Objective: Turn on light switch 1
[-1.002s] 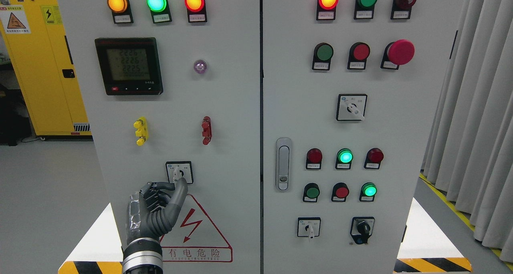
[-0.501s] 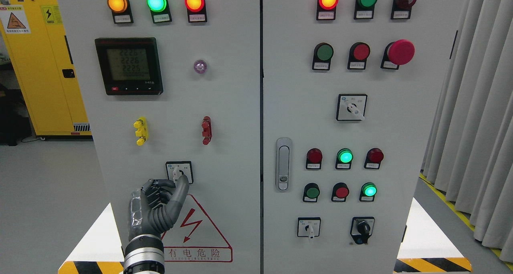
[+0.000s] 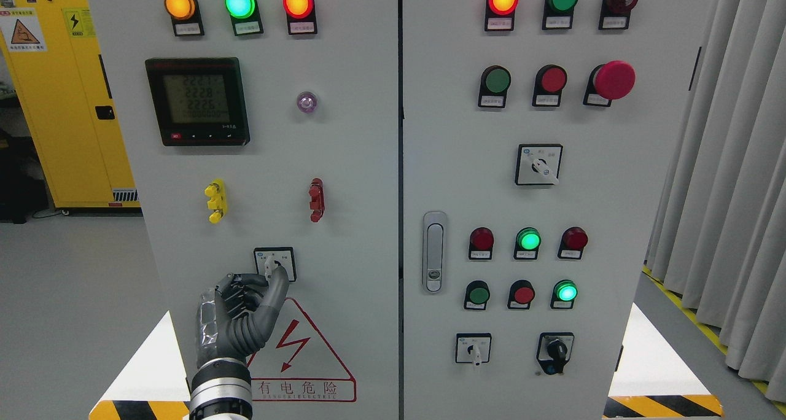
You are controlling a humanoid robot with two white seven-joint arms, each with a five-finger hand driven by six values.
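Observation:
A small rotary switch (image 3: 275, 261) with a white lever knob sits in a black-framed square plate low on the left cabinet door (image 3: 344, 162). My left hand (image 3: 270, 278), dark grey with a silver wrist, comes up from the bottom left. Its thumb (image 3: 279, 282) and curled index finger pinch the lower end of the white lever, which points down. The other fingers are curled below it. The lower edge of the switch plate is hidden behind the fingers. My right hand is out of view.
A red and white electric hazard triangle (image 3: 295, 352) lies just below the switch. Yellow (image 3: 216, 201) and red (image 3: 316, 199) handles sit above the switch. A digital meter (image 3: 198, 101) and lit lamps are higher up. The right door (image 3: 614, 162) carries buttons, lamps and more rotary switches.
My left hand has crept slightly up and to the right, and its thumb and index finger have closed tighter on the switch lever. The lever's angle looks unchanged.

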